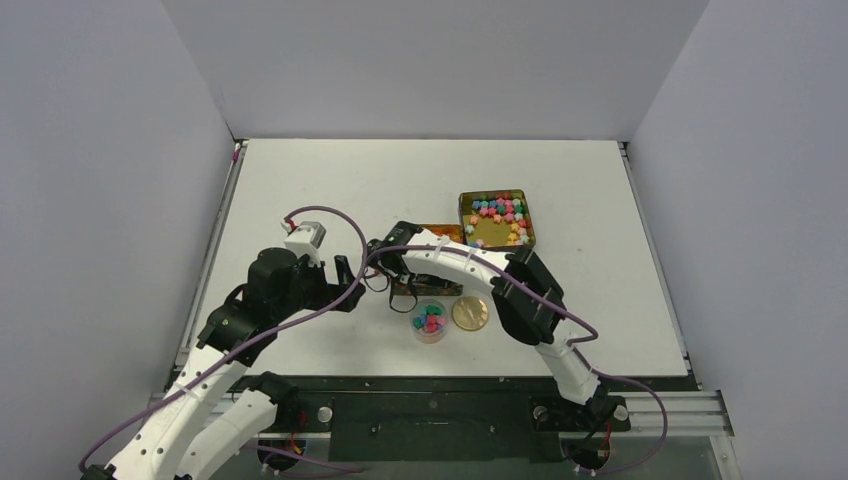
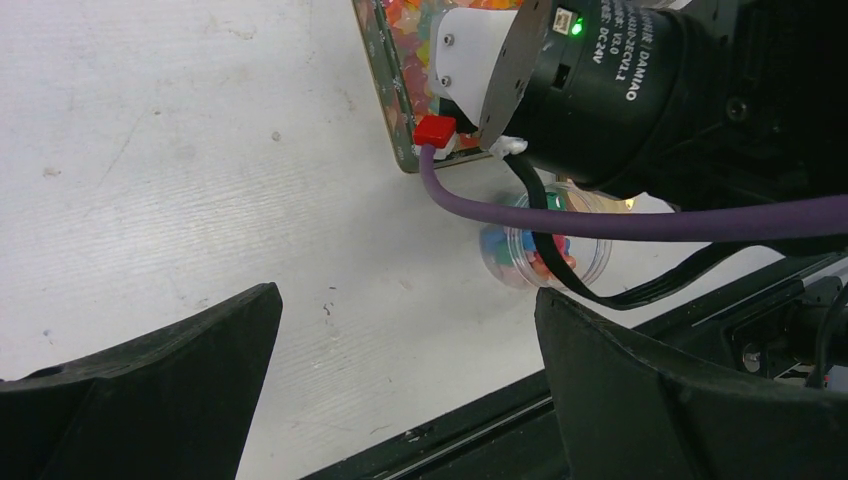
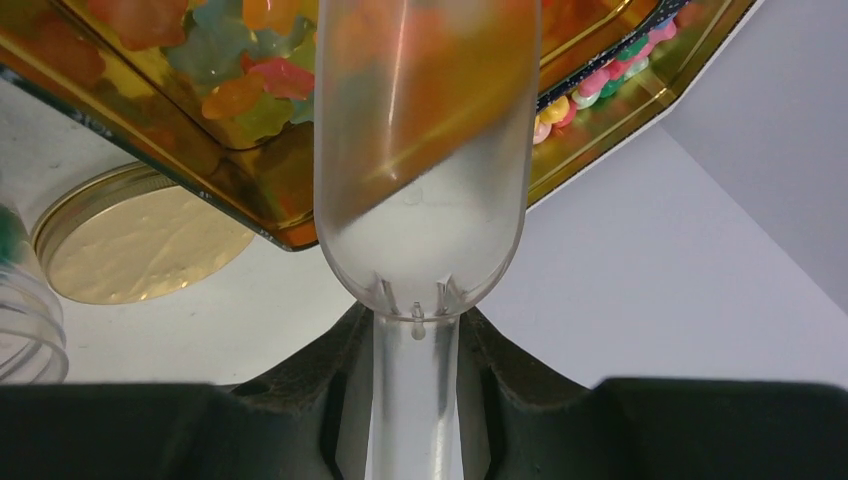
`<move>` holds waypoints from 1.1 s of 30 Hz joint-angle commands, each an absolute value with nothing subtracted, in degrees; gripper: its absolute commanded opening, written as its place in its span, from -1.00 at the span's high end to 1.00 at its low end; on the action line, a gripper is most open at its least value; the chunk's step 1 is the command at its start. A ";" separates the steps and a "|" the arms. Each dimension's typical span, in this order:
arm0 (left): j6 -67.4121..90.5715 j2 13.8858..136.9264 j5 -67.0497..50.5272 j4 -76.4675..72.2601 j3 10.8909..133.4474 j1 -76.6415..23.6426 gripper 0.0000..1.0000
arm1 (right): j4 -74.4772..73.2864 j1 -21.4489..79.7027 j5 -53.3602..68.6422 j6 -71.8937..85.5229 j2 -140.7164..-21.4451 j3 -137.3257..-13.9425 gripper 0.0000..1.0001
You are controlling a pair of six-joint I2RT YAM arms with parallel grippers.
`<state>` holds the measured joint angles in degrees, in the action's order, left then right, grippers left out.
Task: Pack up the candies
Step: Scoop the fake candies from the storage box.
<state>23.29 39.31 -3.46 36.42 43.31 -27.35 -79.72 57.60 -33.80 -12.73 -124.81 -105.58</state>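
Note:
Glossy translucent candies (image 3: pixel 235 85) fill a gold tin (image 3: pixel 150 130), which shows partly under my right arm in the top view (image 1: pixel 440 232). Opaque candies (image 1: pixel 500 212) lie in a second gold tin (image 1: pixel 497 242). More candies (image 1: pixel 430 322) sit in the small clear jar (image 2: pixel 590 268). My right gripper (image 3: pixel 417 335) is shut on the handle of a clear plastic scoop (image 3: pixel 425 200); its bowl reaches over the translucent candies, and whether it holds any I cannot tell. My left gripper (image 2: pixel 405 340) is open and empty, well above the table just left of the jar.
The flat gold lid (image 1: pixel 471 312) lies on the table right of the jar, also in the right wrist view (image 3: pixel 140 240). My right arm's wrist (image 2: pixel 620 90) and purple cable (image 2: pixel 600 222) hang above the jar. The table's black front rail (image 2: pixel 480 430) runs close by.

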 commanded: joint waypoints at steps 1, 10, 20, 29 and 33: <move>23.20 38.45 -2.67 35.32 43.24 -27.69 -0.93 | -80.92 58.47 -36.42 -12.92 -126.06 -109.32 1.00; 23.29 37.91 -1.95 35.37 43.22 -27.69 -0.93 | -77.80 59.96 -31.16 -13.78 -128.41 -110.87 1.00; 23.50 36.86 -1.15 35.40 43.14 -27.69 -0.93 | -71.14 58.73 -24.79 -13.89 -128.77 -109.05 1.00; 23.55 37.21 -1.45 35.08 42.98 -27.69 -0.93 | -62.51 56.04 -17.55 -12.67 -127.76 -107.62 1.00; 23.47 37.71 -1.87 34.97 42.98 -27.62 -0.93 | -58.23 54.34 -12.96 -10.98 -126.61 -106.03 1.00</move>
<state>23.33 37.52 -1.76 36.64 42.74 -27.44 -66.74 56.05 -20.97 -12.60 -128.03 -108.27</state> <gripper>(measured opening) 0.965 0.267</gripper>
